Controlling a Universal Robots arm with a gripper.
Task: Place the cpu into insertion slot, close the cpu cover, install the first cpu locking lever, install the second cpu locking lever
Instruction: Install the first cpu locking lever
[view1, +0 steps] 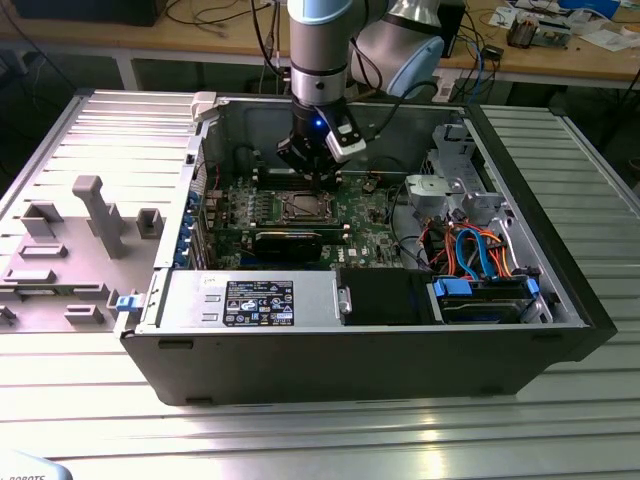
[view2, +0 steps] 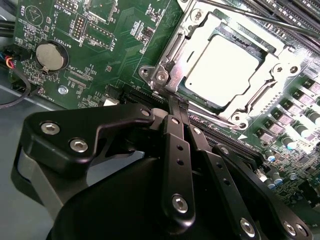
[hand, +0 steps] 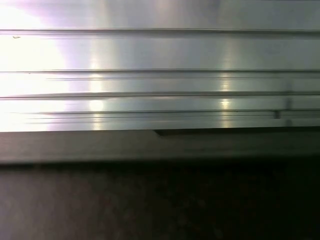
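Note:
In the second wrist view the cpu (view2: 222, 65) lies flat in the insertion slot (view1: 300, 207), its pale metal top bright under the light. The silvery cpu cover (view2: 186, 44) is down around it, framing the chip. A thin metal lever rod (view2: 260, 19) runs along the far side of the socket. My gripper (view2: 173, 102) has its black fingers (view2: 177, 150) pressed together, and their tips meet at the socket's near corner by a screw and hinge. From the exterior view the gripper (view1: 315, 172) hangs just behind the socket, over the green board (view1: 365, 215).
The board sits inside an open dark case (view1: 560, 330). A drive cage with orange and blue cables (view1: 470, 245) is at the exterior view's right, a labelled power supply (view1: 255, 300) at the front. A grey fixture (view1: 95, 215) lies outside, left. A coin battery (view2: 50, 55) is near the socket.

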